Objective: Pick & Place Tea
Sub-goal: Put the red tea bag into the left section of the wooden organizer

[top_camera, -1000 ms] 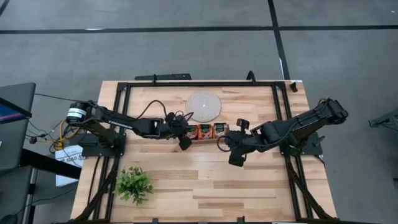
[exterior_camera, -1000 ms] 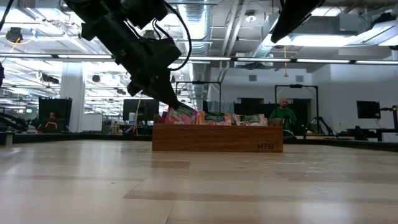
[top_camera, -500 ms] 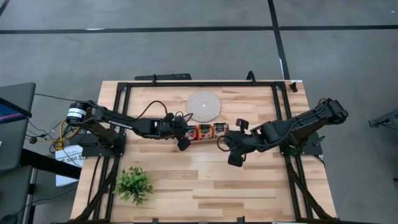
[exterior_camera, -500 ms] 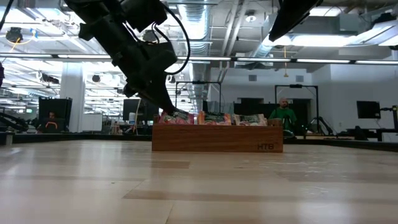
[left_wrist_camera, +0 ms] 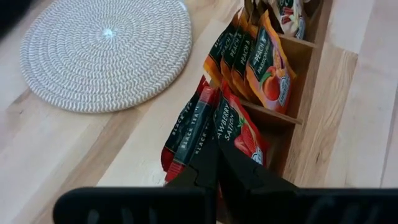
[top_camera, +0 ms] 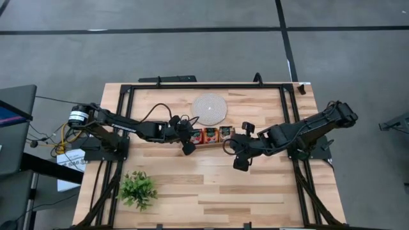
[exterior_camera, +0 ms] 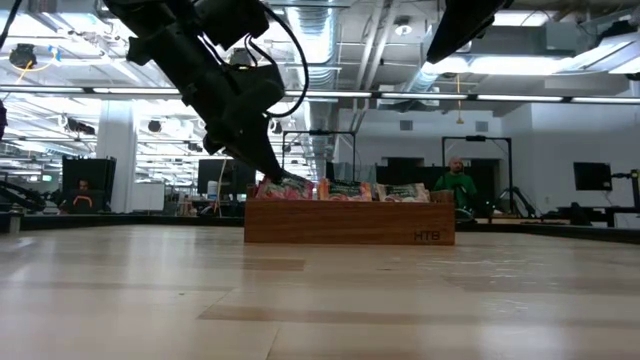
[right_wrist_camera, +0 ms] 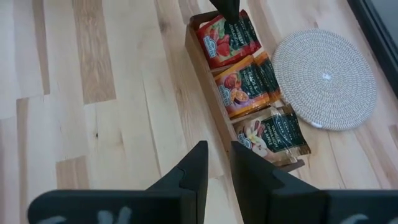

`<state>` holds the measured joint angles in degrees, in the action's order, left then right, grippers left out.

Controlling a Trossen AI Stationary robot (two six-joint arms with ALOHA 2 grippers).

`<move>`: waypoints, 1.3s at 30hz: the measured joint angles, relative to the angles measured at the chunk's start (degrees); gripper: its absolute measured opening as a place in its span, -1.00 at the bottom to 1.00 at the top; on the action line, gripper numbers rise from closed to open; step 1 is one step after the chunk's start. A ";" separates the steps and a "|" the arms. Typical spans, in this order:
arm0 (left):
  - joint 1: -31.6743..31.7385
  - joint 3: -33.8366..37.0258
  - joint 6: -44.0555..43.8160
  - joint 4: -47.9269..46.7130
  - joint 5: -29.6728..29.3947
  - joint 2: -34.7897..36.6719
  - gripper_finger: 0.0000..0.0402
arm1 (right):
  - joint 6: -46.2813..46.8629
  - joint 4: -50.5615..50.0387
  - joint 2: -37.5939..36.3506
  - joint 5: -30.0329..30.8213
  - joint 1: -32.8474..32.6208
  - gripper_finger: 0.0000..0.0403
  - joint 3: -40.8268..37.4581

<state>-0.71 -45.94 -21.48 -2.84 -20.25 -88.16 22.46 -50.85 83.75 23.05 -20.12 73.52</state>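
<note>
We cannot read most of the tea from above: in the high view the left arm covers the nearest end of the wooden tray, and three compartments of sachets show at about 3 o'clock of it. In the low view the tray's front wall hides all but the sachet tops. The left wrist view cuts off the far compartment at the frame edge, and the left pincer hides the lower part of the sachets it meets. The left pincer is fully closed, its tips pressed together down among the red strawberry sachets in the end compartment; whether a sachet is actually pinched between the fingers we cannot tell. The sachets stand on edge, packed side by side, leaning toward the round woven mat, and the tray's long axis runs 9 to 3 o'clock across the counter. The mat lies at 12 o'clock of the tray, just beside it. The right pincer hovers over bare counter at about 5 o'clock of the tray, fingers slightly apart, holding nothing. A small green plant stands at the counter's 7 o'clock corner.
</note>
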 joint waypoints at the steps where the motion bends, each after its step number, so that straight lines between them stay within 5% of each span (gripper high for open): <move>1: 0.00 -0.02 0.38 0.01 0.00 0.00 -1.00 | 0.02 0.04 0.02 0.02 0.00 -0.70 0.00; 8: 0.00 -0.02 1.63 -0.01 0.02 0.00 -0.95 | 0.00 0.06 0.02 0.02 0.00 -0.70 0.00; 23: 0.00 -0.02 3.29 -2.98 0.88 3.27 -0.44 | -0.42 0.06 0.02 0.00 0.00 -0.70 0.00; 29: 0.00 -0.04 6.09 0.34 -0.52 7.23 -0.42 | -0.58 0.07 0.02 0.09 0.00 -0.70 0.01; 39: 0.54 -0.65 8.56 5.52 1.73 3.05 -0.42 | -0.53 0.42 0.02 0.35 0.00 -0.70 0.03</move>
<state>-0.17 -46.58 -12.92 2.68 -18.52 -85.11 21.93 -50.43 83.77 23.40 -20.12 73.54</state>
